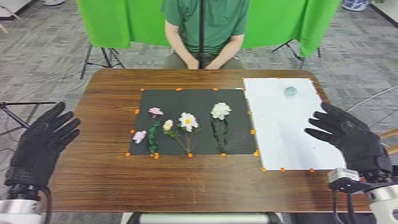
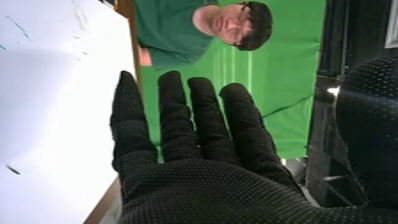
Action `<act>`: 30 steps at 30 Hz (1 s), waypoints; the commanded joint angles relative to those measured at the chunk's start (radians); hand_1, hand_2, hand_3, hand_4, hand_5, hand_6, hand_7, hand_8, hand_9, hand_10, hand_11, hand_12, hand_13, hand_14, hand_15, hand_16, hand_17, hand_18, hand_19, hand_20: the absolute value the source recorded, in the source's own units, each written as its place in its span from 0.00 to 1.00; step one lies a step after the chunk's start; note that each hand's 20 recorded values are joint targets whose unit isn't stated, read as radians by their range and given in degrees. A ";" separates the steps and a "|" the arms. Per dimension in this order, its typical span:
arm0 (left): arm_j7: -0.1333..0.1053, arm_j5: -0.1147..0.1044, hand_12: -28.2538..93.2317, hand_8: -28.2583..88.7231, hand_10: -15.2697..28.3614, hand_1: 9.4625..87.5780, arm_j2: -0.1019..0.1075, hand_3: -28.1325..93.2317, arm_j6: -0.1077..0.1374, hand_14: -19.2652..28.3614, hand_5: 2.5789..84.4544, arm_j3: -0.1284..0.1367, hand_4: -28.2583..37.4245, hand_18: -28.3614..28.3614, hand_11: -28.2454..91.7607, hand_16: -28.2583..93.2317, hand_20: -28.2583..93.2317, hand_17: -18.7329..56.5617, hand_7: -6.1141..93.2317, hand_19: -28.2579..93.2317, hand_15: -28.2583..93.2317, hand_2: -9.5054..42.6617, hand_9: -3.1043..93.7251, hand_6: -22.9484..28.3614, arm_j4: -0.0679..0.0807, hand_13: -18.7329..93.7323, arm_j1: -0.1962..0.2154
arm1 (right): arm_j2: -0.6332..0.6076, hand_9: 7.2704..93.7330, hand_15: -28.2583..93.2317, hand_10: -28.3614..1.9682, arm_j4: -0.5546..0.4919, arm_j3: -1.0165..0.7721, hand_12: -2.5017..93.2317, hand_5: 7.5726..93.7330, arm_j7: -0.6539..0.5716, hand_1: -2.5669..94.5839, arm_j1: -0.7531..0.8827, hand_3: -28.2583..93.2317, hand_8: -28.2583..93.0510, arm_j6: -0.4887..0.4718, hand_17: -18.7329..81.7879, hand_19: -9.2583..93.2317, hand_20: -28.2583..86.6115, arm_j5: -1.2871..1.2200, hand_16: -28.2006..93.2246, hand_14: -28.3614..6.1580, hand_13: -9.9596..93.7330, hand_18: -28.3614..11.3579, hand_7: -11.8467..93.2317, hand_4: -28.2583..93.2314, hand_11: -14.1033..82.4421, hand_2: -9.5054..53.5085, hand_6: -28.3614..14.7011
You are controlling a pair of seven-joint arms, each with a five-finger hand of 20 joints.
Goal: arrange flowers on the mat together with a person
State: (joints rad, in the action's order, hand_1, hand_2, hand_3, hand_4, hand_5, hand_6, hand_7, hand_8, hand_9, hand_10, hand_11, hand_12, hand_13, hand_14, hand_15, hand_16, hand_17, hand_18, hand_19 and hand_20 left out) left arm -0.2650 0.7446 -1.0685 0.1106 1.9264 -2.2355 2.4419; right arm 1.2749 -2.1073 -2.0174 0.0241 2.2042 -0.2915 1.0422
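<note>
The brown table bears a dark mat and a white sheet. At its sides, the left robot hand and right robot hand have straight fingers, the left's partly spread and the right's nearly fully spread. Flowers lie on the mat.

Brown table btwn L hand & R hand. White sheet just L of R hand, w/ orange tabs at its edge & small bluish thing on it, fwd of R hand. Green cloth well fwd of both; black stand fwd of L hand. Grey floor fwd of L hand too.
</note>
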 commanded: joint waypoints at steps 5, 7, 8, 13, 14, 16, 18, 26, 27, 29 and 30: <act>0.036 -0.015 0.38 0.17 0.60 0.26 0.004 0.80 -0.006 0.70 0.35 -0.022 0.06 0.88 0.37 0.25 0.29 0.16 0.22 0.58 0.41 0.04 0.32 0.52 0.013 0.38 -0.015 | 0.047 0.32 0.30 0.48 0.013 -0.008 0.32 0.31 0.010 0.21 0.015 0.91 0.18 -0.019 0.31 0.43 0.47 -0.017 0.56 0.47 0.40 0.21 0.21 0.05 0.24 0.09 0.49; 0.042 -0.011 0.38 0.17 0.60 0.26 0.006 0.80 -0.013 0.70 0.35 -0.020 0.06 0.88 0.37 0.25 0.29 0.16 0.22 0.58 0.41 0.04 0.32 0.52 0.015 0.38 -0.021 | 0.055 0.32 0.30 0.48 0.015 -0.017 0.32 0.31 0.003 0.21 0.017 0.91 0.18 -0.033 0.31 0.43 0.47 -0.021 0.56 0.47 0.40 0.20 0.22 0.05 0.24 0.09 0.50; 0.042 -0.013 0.38 0.17 0.60 0.26 0.007 0.80 -0.015 0.70 0.35 -0.020 0.06 0.88 0.37 0.25 0.29 0.16 0.22 0.58 0.41 0.04 0.32 0.52 0.017 0.38 -0.025 | 0.060 0.32 0.30 0.48 0.018 -0.019 0.32 0.31 0.002 0.21 0.018 0.91 0.18 -0.036 0.31 0.44 0.47 -0.019 0.56 0.47 0.40 0.20 0.22 0.05 0.24 0.09 0.50; 0.044 -0.015 0.38 0.17 0.60 0.26 0.012 0.80 -0.019 0.70 0.36 -0.031 0.06 0.88 0.38 0.25 0.29 0.16 0.22 0.58 0.41 0.04 0.32 0.52 0.023 0.38 -0.037 | 0.075 0.33 0.31 0.48 0.016 -0.052 0.32 0.32 -0.005 0.21 0.045 0.92 0.18 -0.073 0.31 0.45 0.48 -0.036 0.56 0.47 0.41 0.20 0.22 0.05 0.24 0.09 0.50; 0.044 -0.016 0.38 0.17 0.60 0.26 0.017 0.80 -0.019 0.70 0.35 -0.033 0.06 0.88 0.38 0.25 0.30 0.16 0.22 0.58 0.41 0.04 0.32 0.52 0.025 0.38 -0.043 | 0.084 0.33 0.31 0.48 0.016 -0.058 0.32 0.32 -0.003 0.21 0.052 0.92 0.18 -0.078 0.31 0.45 0.48 -0.038 0.56 0.47 0.41 0.20 0.22 0.05 0.24 0.09 0.50; 0.047 -0.016 0.38 0.17 0.60 0.26 0.012 0.80 -0.017 0.70 0.36 -0.028 0.06 0.88 0.38 0.25 0.30 0.16 0.22 0.58 0.41 0.04 0.32 0.52 0.022 0.38 -0.034 | 0.093 0.33 0.32 0.48 0.025 -0.066 0.32 0.32 -0.009 0.21 0.052 0.92 0.18 -0.099 0.31 0.45 0.48 -0.048 0.56 0.47 0.41 0.20 0.22 0.05 0.24 0.10 0.50; 0.046 -0.026 0.38 0.17 0.60 0.26 0.012 0.80 -0.006 0.70 0.36 -0.030 0.06 0.88 0.38 0.25 0.30 0.16 0.22 0.58 0.41 0.05 0.33 0.52 0.023 0.38 -0.027 | 0.101 0.33 0.32 0.48 0.021 -0.052 0.32 0.32 -0.008 0.21 0.062 0.92 0.18 -0.091 0.30 0.45 0.48 -0.062 0.56 0.47 0.41 0.20 0.22 0.05 0.24 0.10 0.51; 0.061 -0.028 0.38 0.17 0.61 0.26 0.027 0.80 -0.022 0.70 0.36 -0.013 0.05 0.88 0.38 0.25 0.30 0.16 0.22 0.58 0.42 0.05 0.33 0.52 0.020 0.38 -0.033 | 0.108 0.33 0.32 0.48 0.010 -0.045 0.31 0.32 -0.008 0.21 0.082 0.92 0.18 -0.089 0.30 0.45 0.48 -0.041 0.55 0.47 0.41 0.20 0.22 0.05 0.24 0.10 0.52; 0.060 -0.033 0.38 0.17 0.61 0.25 0.026 0.80 -0.013 0.70 0.36 -0.014 0.05 0.88 0.38 0.25 0.30 0.16 0.22 0.58 0.42 0.05 0.33 0.52 0.018 0.38 -0.030 | 0.107 0.33 0.32 0.48 0.008 -0.037 0.31 0.32 -0.006 0.21 0.081 0.92 0.18 -0.078 0.30 0.45 0.48 -0.040 0.55 0.47 0.41 0.20 0.22 0.05 0.24 0.10 0.52; 0.065 -0.039 0.38 0.17 0.61 0.25 0.020 0.80 -0.020 0.70 0.36 -0.007 0.05 0.88 0.38 0.25 0.30 0.16 0.22 0.58 0.42 0.05 0.33 0.52 0.018 0.38 -0.019 | 0.112 0.33 0.32 0.47 0.010 -0.030 0.31 0.32 0.000 0.21 0.076 0.92 0.18 -0.078 0.30 0.46 0.48 -0.036 0.55 0.47 0.41 0.20 0.22 0.05 0.24 0.10 0.52; 0.067 -0.038 0.38 0.17 0.61 0.25 0.018 0.80 -0.021 0.70 0.36 -0.003 0.05 0.88 0.38 0.25 0.30 0.16 0.22 0.58 0.41 0.05 0.33 0.52 0.015 0.38 -0.013 | 0.111 0.33 0.32 0.47 0.008 -0.030 0.31 0.32 -0.001 0.21 0.076 0.93 0.18 -0.082 0.30 0.46 0.48 -0.030 0.55 0.47 0.41 0.20 0.22 0.05 0.24 0.10 0.52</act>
State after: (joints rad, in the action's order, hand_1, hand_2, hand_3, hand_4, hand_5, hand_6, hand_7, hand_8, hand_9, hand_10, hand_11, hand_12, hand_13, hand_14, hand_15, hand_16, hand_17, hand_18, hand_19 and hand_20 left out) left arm -0.2224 0.7192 -1.0475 0.1022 1.9039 -2.2191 2.4062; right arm 1.3657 -2.0918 -2.0666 0.0172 2.2635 -0.3844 0.9959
